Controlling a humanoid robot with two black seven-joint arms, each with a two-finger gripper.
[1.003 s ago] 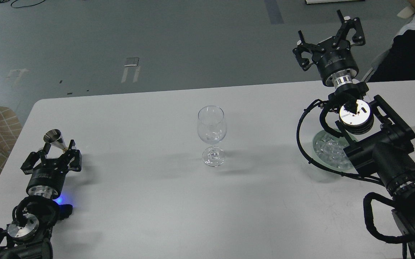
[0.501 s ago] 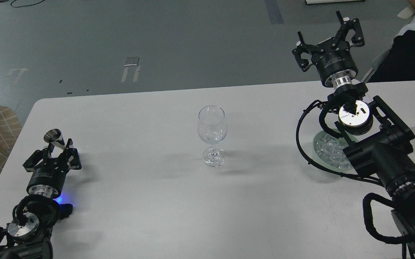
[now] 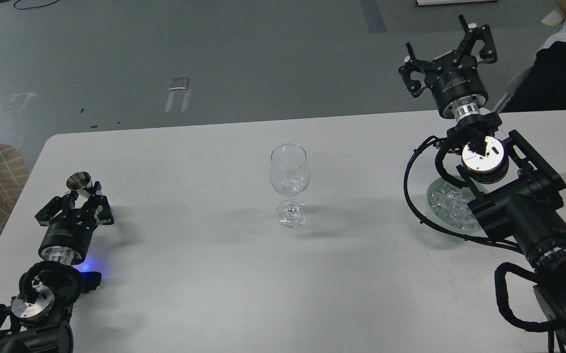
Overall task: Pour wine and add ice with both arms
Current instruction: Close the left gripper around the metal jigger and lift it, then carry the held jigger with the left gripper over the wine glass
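The left claw [image 3: 78, 205] grips a metal cup [image 3: 80, 183], with the wine glass [image 3: 289, 183] far to its right; the right claw [image 3: 452, 56] hangs spread wide.

Clear ice cubes [image 3: 452, 206] heaped in bowl [image 3: 435, 215], empty wine glass [image 3: 289, 182] upright mid-table

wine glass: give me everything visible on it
The wine glass is clear, colourless and stemmed: rounded bowl, open rim on top, short thin stem, round foot. It looks like glass. It stands upright near the middle of the white table, resting on its foot, casting a soft shadow. No wine shows in it; whether the glints in the bowl are ice or reflections is unclear. Neither pincer touches it.
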